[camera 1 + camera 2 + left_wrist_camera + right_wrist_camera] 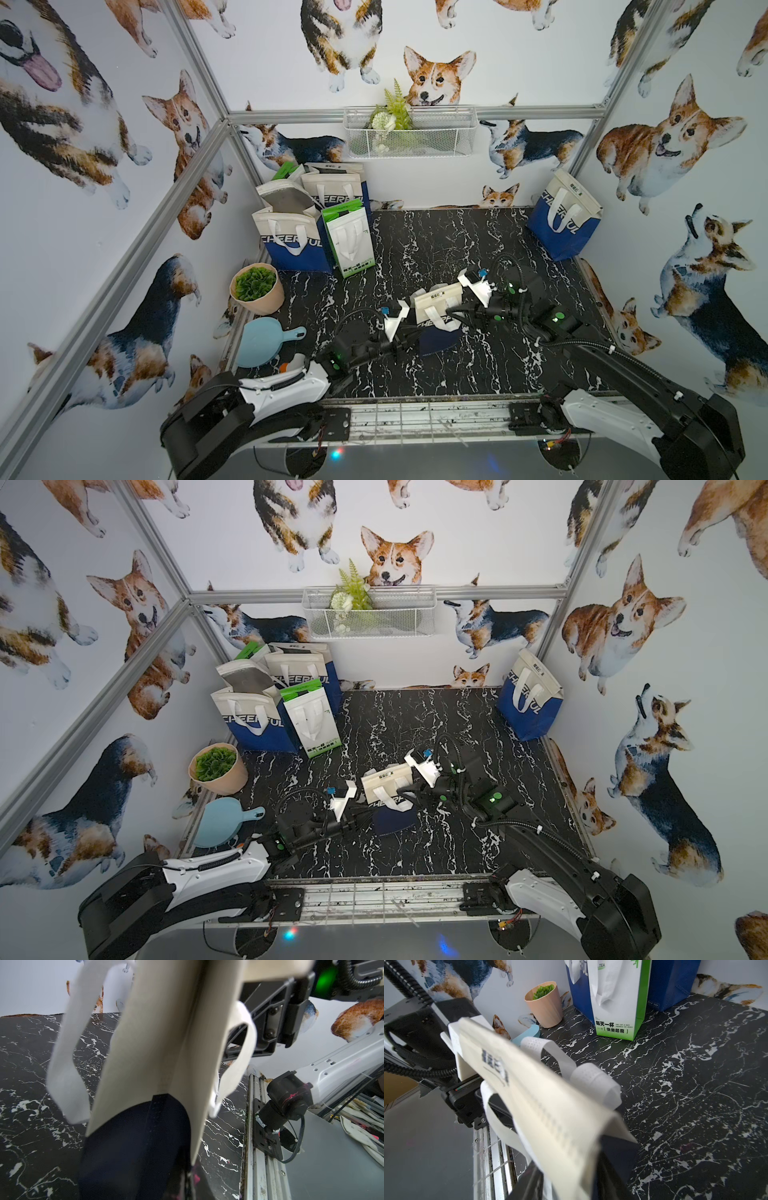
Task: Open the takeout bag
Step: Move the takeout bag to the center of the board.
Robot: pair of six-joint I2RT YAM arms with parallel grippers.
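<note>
While both arms reach in from the near edge, the cream-and-navy fabric takeout bag (436, 309) stands near the middle of the black, white-veined marble tabletop (519, 365), leaning, with a claw on either side of it in both top views.

Left gripper (406, 330): at the bag's left edge, jaws closed, pinching the fabric. In the left wrist view the bag's side fold fills the frame, cream above and navy below, with the white strap handles (62, 1064) hanging loose.

Right gripper (453, 311): at the bag's right side, beside a handle. Whether its jaws clamp the fabric or stand apart, I cannot tell. In the right wrist view the bag's top runs past the camera as a flat band, blurred.

Back left: a cluster of upright paper bags, the green-and-white one (351, 243) in front. Back right: a lone blue-and-cream bag (563, 220). Left edge: a peach pot of green leaves (257, 291) and a pale blue handled dish (266, 340), well apart from the task bag.
</note>
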